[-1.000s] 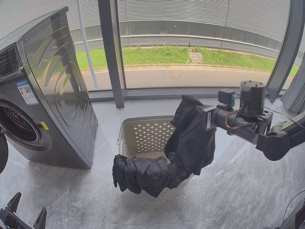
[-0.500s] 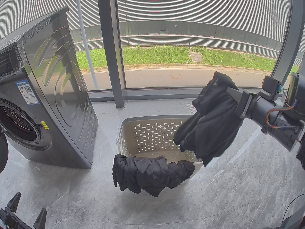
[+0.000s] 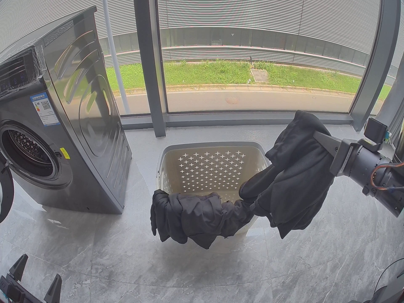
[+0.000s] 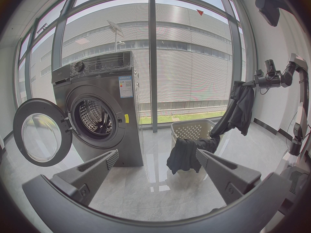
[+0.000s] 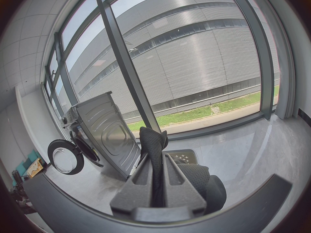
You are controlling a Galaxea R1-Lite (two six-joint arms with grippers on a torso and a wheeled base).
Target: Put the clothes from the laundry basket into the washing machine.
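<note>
Black garment [image 3: 294, 177] hangs, in the head view, from the right gripper [image 3: 326, 139] beside the laundry basket [image 3: 210, 146], its lower end reaching the basket's right corner; a second dark garment [image 3: 198, 217] drapes over the near rim; the washing machine [image 3: 84, 106] stands well left. Left wrist view: left gripper [image 4: 156, 154] spread wide, holding nothing; the machine's door [image 4: 42, 136] swung open. Right wrist view: jaws clamped on the garment's top fold.

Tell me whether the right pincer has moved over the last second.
Yes. The right pincer, clamped on the black garment, has swung to the robot's right, from over the right rim of the laundry basket to outside it.
</note>
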